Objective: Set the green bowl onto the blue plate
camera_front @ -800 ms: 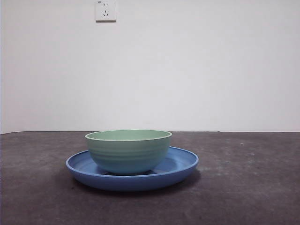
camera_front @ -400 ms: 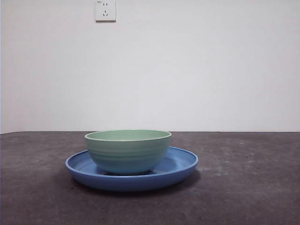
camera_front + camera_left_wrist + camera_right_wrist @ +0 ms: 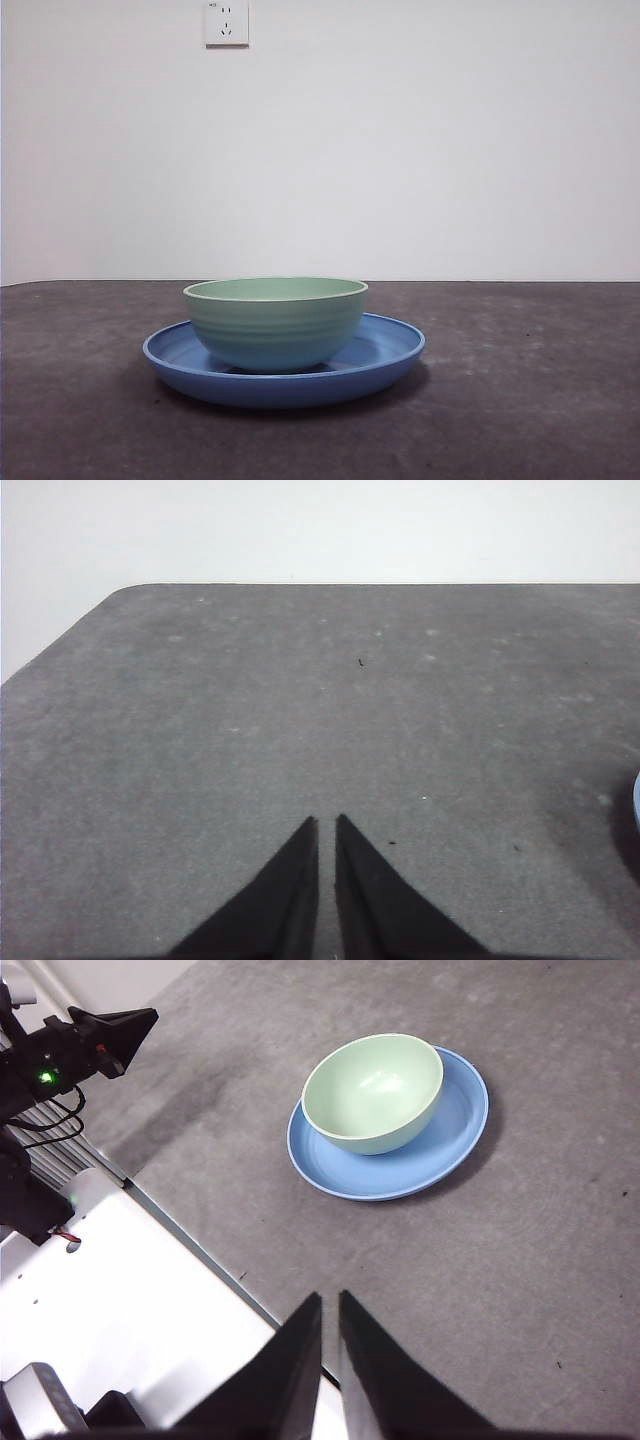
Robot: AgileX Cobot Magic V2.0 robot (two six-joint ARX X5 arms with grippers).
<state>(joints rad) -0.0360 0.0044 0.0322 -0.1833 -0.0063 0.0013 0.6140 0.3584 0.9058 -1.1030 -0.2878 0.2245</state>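
Bowl: the green bowl (image 3: 275,322) sits upright inside the blue plate (image 3: 390,350), its base on the plate's floor, a little off centre toward one side of the rim; in the right wrist view the bowl (image 3: 373,1093) is empty and the plate (image 3: 455,1135) shows as a crescent around it.
Plate: flat on the dark grey table (image 3: 530,400), nothing touching its rim.
Left gripper: the left gripper (image 3: 326,825) hangs over bare table, jaws closed to a thin slit, gripping nothing; only a sliver of the plate (image 3: 636,802) shows at the picture's edge.
Right gripper: the right gripper (image 3: 330,1300) is high above the table's near edge, well apart from the bowl, jaws pressed nearly together and empty.
Other arm seen: a black gripper tip (image 3: 115,1032) with a green light, off to the side of the plate, not near it.
Surroundings: white wall with a socket (image 3: 226,22); white robot base (image 3: 120,1290) beside the table.
In the way: nothing stands between either gripper and the bowl.
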